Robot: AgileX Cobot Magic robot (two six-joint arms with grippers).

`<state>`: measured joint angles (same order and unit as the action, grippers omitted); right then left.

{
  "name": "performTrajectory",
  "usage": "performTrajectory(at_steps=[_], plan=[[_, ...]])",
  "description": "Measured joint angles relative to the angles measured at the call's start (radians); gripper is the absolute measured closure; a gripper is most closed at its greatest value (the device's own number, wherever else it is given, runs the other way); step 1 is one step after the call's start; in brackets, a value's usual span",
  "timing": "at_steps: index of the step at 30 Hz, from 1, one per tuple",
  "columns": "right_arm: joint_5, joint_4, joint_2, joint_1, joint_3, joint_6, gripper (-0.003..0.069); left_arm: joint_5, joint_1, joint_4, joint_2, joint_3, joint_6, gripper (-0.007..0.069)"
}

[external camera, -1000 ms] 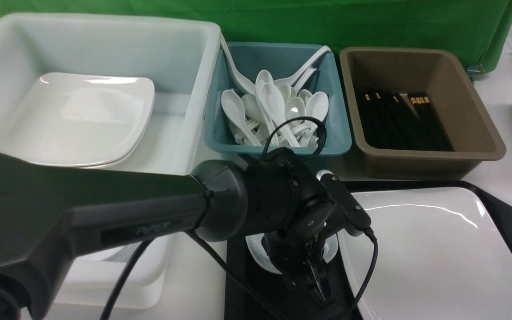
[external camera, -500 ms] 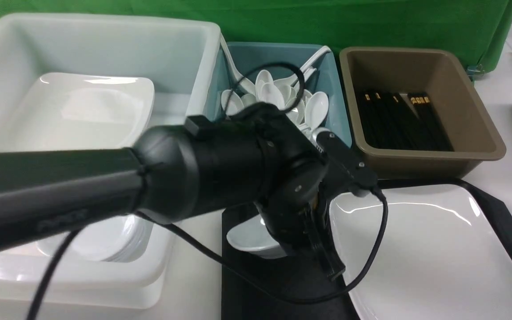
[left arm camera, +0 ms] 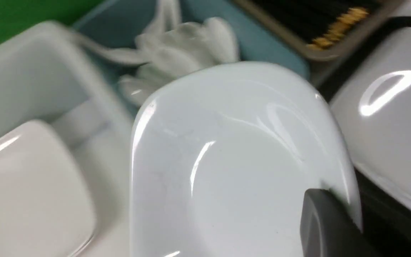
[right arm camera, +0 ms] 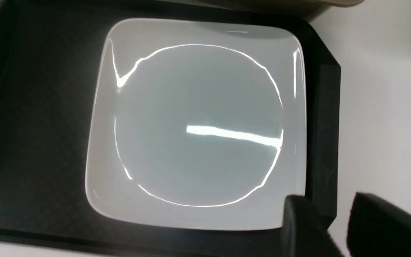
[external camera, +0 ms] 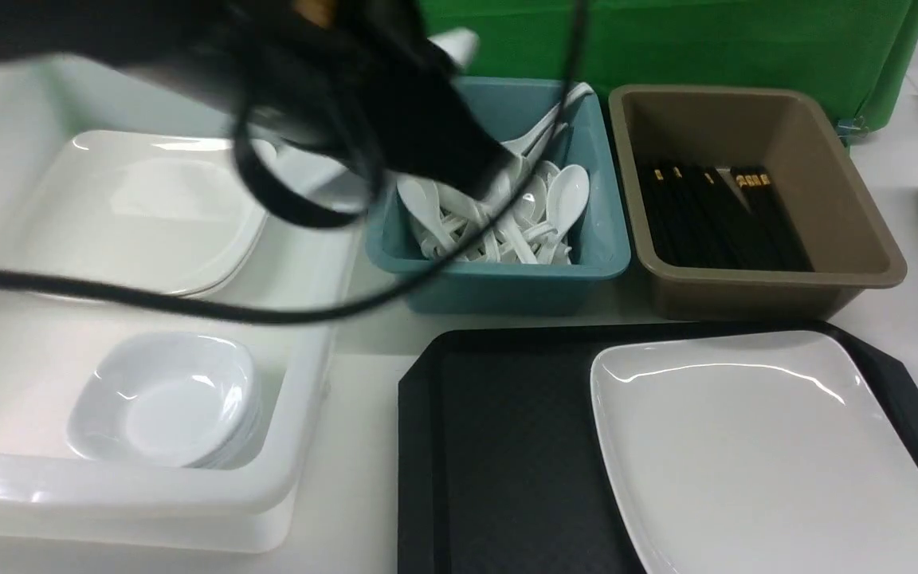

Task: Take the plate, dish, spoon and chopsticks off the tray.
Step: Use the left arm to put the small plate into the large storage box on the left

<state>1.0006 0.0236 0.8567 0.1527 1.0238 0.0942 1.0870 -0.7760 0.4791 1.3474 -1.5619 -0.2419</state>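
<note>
Aloft, the dish (left arm camera: 227, 160) hangs, rim pinched in left fingers (left arm camera: 328, 225).

The plate (right arm camera: 198, 125) lies flat on the right part of the tray (right arm camera: 37, 117), with bare black textured floor to its left. Past the tray's far rim shows a brownish edge (right arm camera: 334, 3), perhaps a tub. The right gripper (right arm camera: 328, 214) hovers at the tray's near right corner, jaws parted, beside the white table (right arm camera: 384, 89).
</note>
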Motion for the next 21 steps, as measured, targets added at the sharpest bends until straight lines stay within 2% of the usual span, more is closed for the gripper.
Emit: performTrajectory(at_steps=[2,3,4,6,7,9,13,17,21], plan=[[0.000,0.000,0.000,0.000,0.000,0.000,0.0421,0.077,0.102,-0.017,-0.017,0.000,-0.027,0.0607],[0.000,0.000,0.000,0.000,0.000,0.000,0.0421,0.083,0.113,-0.021,-0.018,0.000,-0.027,0.0607],[0.000,0.000,0.000,0.000,0.000,0.000,0.0421,0.113,0.191,-0.063,-0.016,0.007,-0.025,0.0607],[0.000,0.000,0.000,0.000,0.000,-0.002,0.0421,0.095,0.309,-0.131,-0.006,0.052,-0.018,0.0607],[0.000,0.000,0.000,0.000,0.000,-0.002,0.0421,0.091,0.318,-0.137,-0.003,0.058,-0.018,0.0607],[0.000,0.000,0.000,0.000,0.000,-0.003,0.0421,0.016,0.413,-0.196,0.023,0.149,0.000,0.0607],[0.000,0.000,0.000,0.000,0.000,-0.004,0.0421,-0.059,0.457,-0.239,0.070,0.267,0.032,0.0607],[0.000,0.000,0.000,0.000,0.000,-0.005,0.0421,-0.169,0.458,-0.270,0.130,0.370,0.055,0.0607],[0.000,0.000,0.000,0.000,0.000,-0.006,0.0421,-0.205,0.458,-0.276,0.180,0.394,0.068,0.0587]])
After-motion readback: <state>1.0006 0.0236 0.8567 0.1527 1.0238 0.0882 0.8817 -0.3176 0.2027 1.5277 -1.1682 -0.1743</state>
